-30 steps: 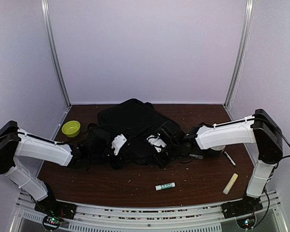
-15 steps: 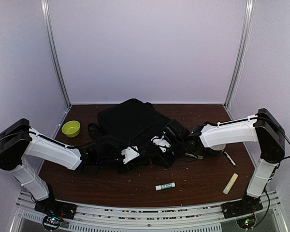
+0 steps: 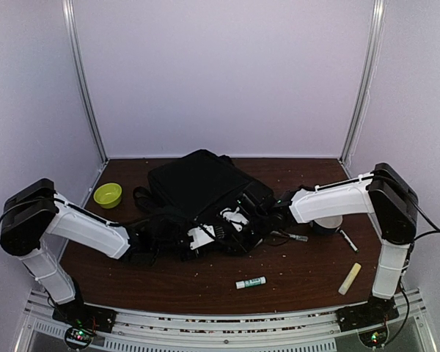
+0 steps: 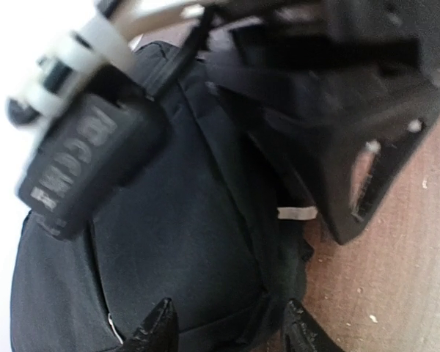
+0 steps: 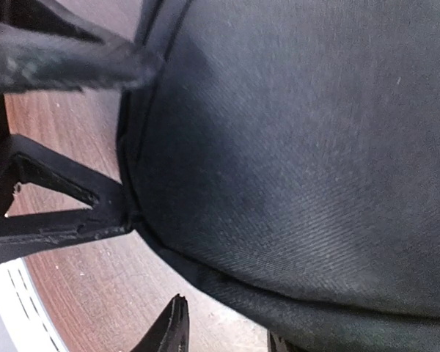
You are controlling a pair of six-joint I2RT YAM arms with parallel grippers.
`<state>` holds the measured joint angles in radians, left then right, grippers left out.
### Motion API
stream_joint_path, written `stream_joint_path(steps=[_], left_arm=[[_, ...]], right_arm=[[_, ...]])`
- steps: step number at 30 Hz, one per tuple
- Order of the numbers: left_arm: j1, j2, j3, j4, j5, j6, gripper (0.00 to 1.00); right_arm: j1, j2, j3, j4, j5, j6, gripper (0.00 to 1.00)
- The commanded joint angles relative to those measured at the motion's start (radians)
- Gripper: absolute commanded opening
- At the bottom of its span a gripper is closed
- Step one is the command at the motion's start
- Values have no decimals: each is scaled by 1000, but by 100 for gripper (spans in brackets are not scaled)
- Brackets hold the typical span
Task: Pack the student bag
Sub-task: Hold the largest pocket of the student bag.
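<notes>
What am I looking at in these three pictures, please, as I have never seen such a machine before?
Two white robot arms, the left arm and the right arm, are bolted to a brown table; each ends in a two-finger pincer. The wide picture comes from a fixed camera overhead; the two close-ups come from cameras on the wrists. Both reach onto a large black fabric backpack. The left pincer and right pincer stand open; nothing looks held. Around lie a green bowl, a white tube, a cream stick and a white pen.
</notes>
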<state>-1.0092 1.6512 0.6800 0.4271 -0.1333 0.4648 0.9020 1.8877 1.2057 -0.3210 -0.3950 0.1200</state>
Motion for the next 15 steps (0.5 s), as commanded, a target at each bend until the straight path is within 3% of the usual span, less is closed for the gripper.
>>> stream_joint_path(steps=[1, 10, 15], left_arm=[[-7, 42, 4, 118, -55, 24, 48], [-9, 98, 53, 116, -20, 6, 26], [-9, 92, 89, 65, -19, -22, 6]], right_arm=[[0, 17, 22, 10, 1, 27, 38], [-20, -53, -35, 15, 58, 34, 42], [-32, -64, -46, 12, 70, 17, 45]])
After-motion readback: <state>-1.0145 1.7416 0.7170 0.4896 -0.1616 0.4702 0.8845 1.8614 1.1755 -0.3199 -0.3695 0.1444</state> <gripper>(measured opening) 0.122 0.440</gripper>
